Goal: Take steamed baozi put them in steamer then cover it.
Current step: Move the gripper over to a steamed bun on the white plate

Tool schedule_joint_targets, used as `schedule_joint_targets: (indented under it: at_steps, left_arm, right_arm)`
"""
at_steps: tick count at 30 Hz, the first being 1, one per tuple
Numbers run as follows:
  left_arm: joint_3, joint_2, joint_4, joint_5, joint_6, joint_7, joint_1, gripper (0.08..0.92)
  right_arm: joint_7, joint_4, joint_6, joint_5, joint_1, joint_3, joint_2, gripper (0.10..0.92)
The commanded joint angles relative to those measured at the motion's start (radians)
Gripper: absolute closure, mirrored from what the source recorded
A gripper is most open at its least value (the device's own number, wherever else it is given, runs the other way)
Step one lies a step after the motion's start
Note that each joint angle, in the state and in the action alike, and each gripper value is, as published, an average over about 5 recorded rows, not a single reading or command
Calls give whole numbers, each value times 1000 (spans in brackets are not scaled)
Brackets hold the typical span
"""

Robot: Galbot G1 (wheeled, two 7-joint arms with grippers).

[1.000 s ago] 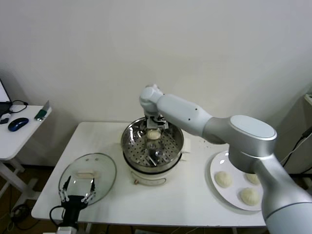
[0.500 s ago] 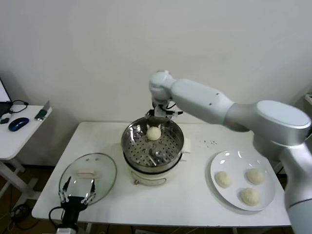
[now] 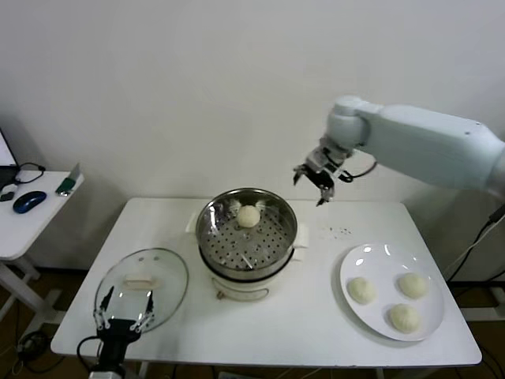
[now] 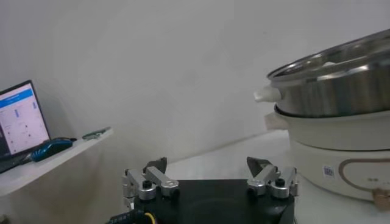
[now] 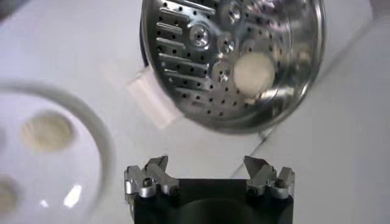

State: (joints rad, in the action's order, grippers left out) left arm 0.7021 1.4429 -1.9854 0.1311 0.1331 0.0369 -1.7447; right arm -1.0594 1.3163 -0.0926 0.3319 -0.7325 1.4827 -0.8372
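**One bun in, right arm swinging back for the next**

Nearest you, the left claw [image 3: 124, 313] waits spread wide and empty at the front edge of the counter [image 3: 284, 324], just beside the glass lid [image 3: 142, 288]; it has not stirred over the last second.

Further in, the steamer [image 3: 246, 230] now carries one steamed baozi [image 3: 249, 216], resting on the perforated floor toward the far side of the basket. A second ago your right claw was down inside that basket around the bun; it has since let go and lifted clear.

Off to your right, three baozi [image 3: 362, 290] wait on the white plate [image 3: 353, 263].

Farthest back, the right claw [image 3: 316, 177] hangs high in the air between steamer and plate, fingers released and holding nothing. Its wrist view shows the bun in the basket below it and part of the plate coming into sight.

So the first delivery looks complete. Expect three more trips to the plate, then the lid goes on.
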Motion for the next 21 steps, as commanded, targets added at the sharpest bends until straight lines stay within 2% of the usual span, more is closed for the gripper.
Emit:
schedule_joint_targets:
  at_steps: [1,12,21]
  left_arm:
    - [-1,1,-6,-4,-4,-1,-6,177]
    - [1,1,0,15,-6,6,-21,177]
    - [6,3,6,17,4,7,-29,177]
  right_arm:
    - [27,121,-233,114,114,56,269,203]
    - [27,56,-229,-95,449,-165,273,203]
    - [48,31,-229,-120,532,-207,246,203]
